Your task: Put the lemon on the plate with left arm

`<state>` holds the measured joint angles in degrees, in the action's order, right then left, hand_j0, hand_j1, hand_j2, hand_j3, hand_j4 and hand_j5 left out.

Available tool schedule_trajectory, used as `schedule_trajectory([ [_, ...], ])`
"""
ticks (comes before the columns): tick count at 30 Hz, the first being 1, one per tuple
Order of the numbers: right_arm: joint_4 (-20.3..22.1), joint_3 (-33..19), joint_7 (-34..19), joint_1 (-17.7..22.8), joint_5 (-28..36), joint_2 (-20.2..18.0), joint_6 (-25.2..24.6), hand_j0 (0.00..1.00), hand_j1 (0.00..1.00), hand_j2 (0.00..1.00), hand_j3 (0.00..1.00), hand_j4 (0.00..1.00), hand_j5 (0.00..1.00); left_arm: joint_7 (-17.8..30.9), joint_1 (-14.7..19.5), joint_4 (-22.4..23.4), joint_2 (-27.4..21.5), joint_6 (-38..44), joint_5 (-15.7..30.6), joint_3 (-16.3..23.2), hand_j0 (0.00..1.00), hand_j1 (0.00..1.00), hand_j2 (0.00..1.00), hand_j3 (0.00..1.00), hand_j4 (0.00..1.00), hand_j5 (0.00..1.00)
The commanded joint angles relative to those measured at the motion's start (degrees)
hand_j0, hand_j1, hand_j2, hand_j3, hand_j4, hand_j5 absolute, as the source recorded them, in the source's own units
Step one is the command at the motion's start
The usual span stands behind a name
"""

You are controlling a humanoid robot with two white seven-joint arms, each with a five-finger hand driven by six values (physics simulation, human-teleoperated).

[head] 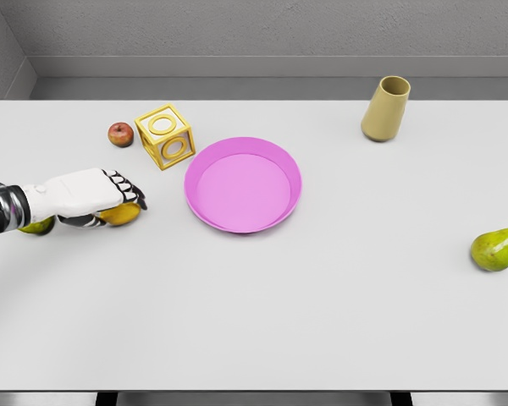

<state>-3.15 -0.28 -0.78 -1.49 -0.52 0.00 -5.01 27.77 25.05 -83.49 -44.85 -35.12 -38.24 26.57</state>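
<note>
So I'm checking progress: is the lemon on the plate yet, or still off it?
Off it. The lemon lies on the table under the left hand, left of the pink plate, which holds nothing.

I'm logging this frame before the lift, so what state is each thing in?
left hand: fingers curled over the lemon
lemon: on the table, under the hand
plate: empty, flat on the table
cup: upright
pear: lying on its side
apple: untouched, beside the yellow cube
</note>
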Motion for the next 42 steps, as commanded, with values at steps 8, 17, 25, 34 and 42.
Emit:
schedule_trajectory([
  [8,0.0,0.0,0.0,0.0,0.0,0.0,0.0,1.00,1.00,1.00,1.00,1.00,1.00,0.0,-0.1,-0.2,-0.2,0.1,0.5,0.0,0.65,0.65,0.65,0.65,0.65,0.65],
  [17,0.0,0.0,0.0,0.0,0.0,0.0,0.0,1.00,1.00,1.00,1.00,1.00,1.00,-0.1,-0.4,-1.7,-0.2,0.1,0.6,-0.1,0.64,0.64,0.64,0.64,0.64,0.64],
  [25,0.0,0.0,0.0,0.0,0.0,0.0,0.0,1.00,1.00,1.00,1.00,1.00,1.00,0.0,-0.5,-3.5,-0.5,0.1,1.5,-0.2,0.62,0.62,0.62,0.62,0.62,0.62],
  [34,0.0,0.0,0.0,0.0,0.0,0.0,0.0,1.00,1.00,1.00,1.00,1.00,1.00,0.1,-0.4,-5.4,-0.4,0.1,2.2,-0.2,0.62,0.62,0.62,0.62,0.62,0.62],
  [42,0.0,0.0,0.0,0.0,0.0,0.0,0.0,1.00,1.00,1.00,1.00,1.00,1.00,0.1,0.3,-6.8,-0.2,0.1,2.6,-0.5,0.62,0.62,0.62,0.62,0.62,0.62],
])
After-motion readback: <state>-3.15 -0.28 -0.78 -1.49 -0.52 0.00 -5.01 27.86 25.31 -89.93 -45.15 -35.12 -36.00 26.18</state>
